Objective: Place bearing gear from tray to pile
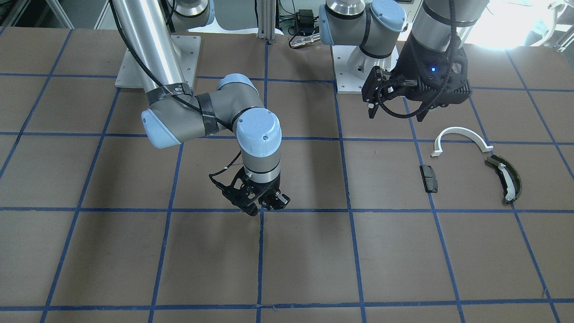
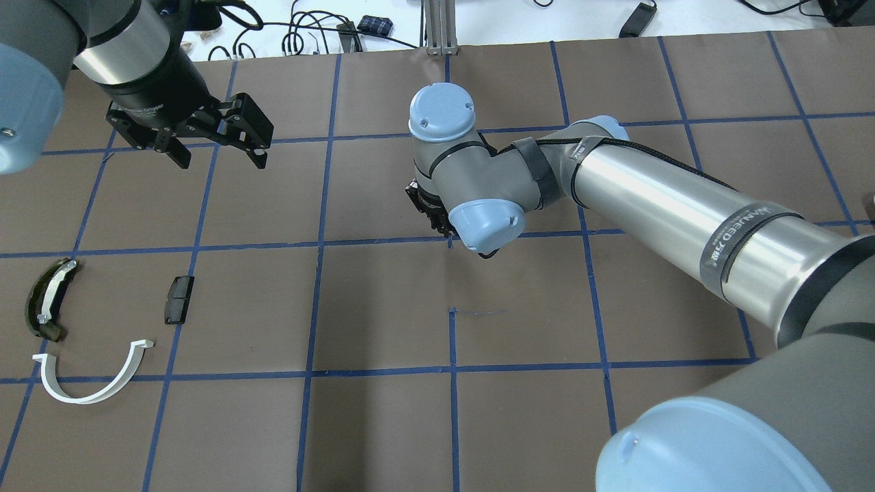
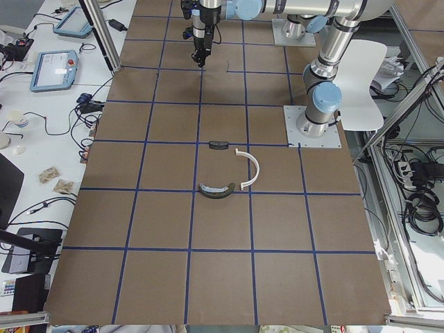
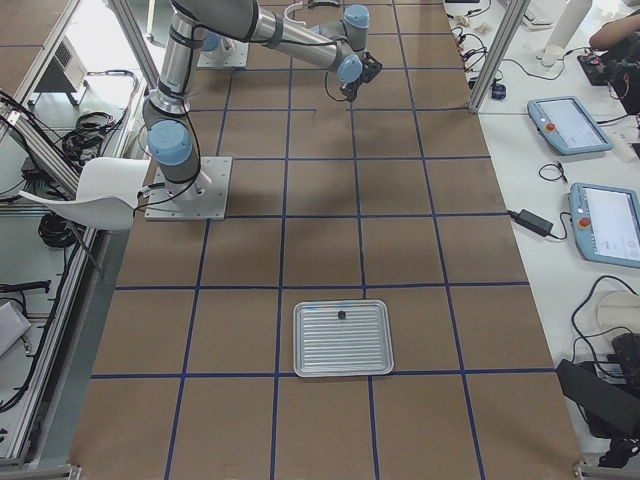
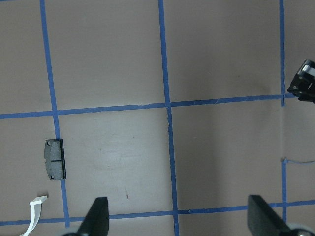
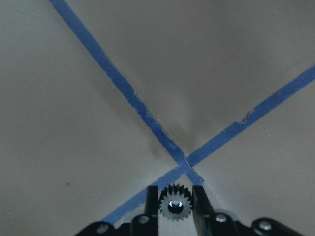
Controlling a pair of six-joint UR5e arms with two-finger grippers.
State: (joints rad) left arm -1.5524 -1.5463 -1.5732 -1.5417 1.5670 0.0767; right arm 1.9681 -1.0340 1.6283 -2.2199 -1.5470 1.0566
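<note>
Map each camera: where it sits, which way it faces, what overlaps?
Front-facing: across the table, facing the robot; both arms.
Overhead: behind the shoulders, looking forward-down; both arms.
Exterior left: table's left end, looking along it; arms at top.
Exterior right: right end; tray, arms at top.
Left wrist: looks down past open left jaws at black block.
Right wrist: looks down; right jaws opening around gear.
Shared: overhead and left wrist both show the block.
</note>
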